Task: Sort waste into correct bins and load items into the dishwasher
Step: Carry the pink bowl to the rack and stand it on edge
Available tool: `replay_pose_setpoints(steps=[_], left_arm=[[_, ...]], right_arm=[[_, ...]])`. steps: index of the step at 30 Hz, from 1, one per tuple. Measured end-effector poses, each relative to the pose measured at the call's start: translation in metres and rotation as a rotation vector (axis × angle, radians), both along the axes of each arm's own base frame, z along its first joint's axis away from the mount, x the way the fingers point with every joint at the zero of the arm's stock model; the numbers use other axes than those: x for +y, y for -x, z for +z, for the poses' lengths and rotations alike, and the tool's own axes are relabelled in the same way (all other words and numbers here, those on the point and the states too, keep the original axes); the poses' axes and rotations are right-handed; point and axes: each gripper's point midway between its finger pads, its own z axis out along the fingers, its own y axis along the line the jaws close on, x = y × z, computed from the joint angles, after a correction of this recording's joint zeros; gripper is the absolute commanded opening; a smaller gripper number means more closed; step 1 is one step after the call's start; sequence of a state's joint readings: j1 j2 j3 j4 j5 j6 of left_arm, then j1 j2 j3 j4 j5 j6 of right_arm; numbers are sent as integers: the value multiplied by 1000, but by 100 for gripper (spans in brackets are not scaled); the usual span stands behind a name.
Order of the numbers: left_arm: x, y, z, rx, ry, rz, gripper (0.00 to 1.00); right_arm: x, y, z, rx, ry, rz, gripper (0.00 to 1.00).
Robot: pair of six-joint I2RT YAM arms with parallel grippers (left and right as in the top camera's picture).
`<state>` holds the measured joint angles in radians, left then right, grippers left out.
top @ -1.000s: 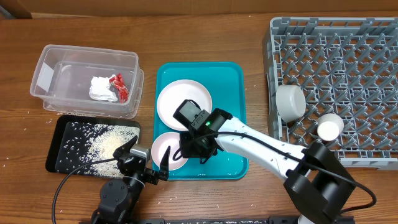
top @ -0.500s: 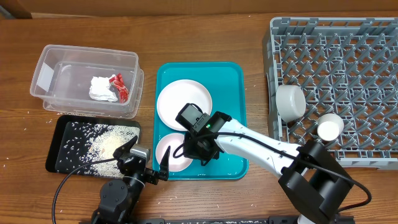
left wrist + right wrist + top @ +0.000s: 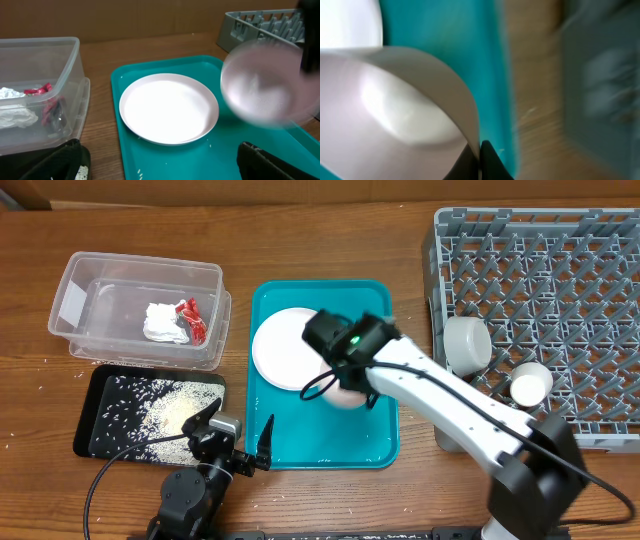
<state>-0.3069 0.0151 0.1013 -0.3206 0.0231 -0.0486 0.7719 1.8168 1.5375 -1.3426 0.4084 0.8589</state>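
Pinkish bowl (image 3: 350, 392) clamped in right gripper (image 3: 480, 150) above teal tray (image 3: 320, 450); left gripper (image 3: 236, 435) apart.

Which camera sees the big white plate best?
The left wrist camera: the whole plate lies clear on the teal tray. Overhead, the right arm covers its right side. The right wrist view shows mostly the held bowl, with a small white patch in the corner, likely the plate's edge.
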Motion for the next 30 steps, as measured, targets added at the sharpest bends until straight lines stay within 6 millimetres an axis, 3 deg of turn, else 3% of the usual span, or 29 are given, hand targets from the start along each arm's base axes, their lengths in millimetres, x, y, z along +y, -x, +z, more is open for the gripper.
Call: replay_pose_setpoints(steps=[3,5,7,10,13,18,24,30], left_arm=[[0,0,0,0,0,0,100],[0,0,0,0,0,0,100],[0,0,0,0,0,0,100],[0,0,0,0,0,0,100],[0,0,0,0,0,0,100],[0,0,0,0,0,0,100],[0,0,0,0,0,0,100],[0,0,0,0,0,0,100]], right_arm=[[-31,-40,67,-299,162,-12,4],[-49,-55,102,-455,270,-32,4],[-68,-70,131,-586,392,-62,4],[-93,-92,153,-706,514,-137,4],[-121,-114,157,-734,584,-215,4],[-179,-150,147,-703,635,-333,4],[-234,-169,144,-646,714,-393,4],[-243,-183,115,-524,793,-316,4]])
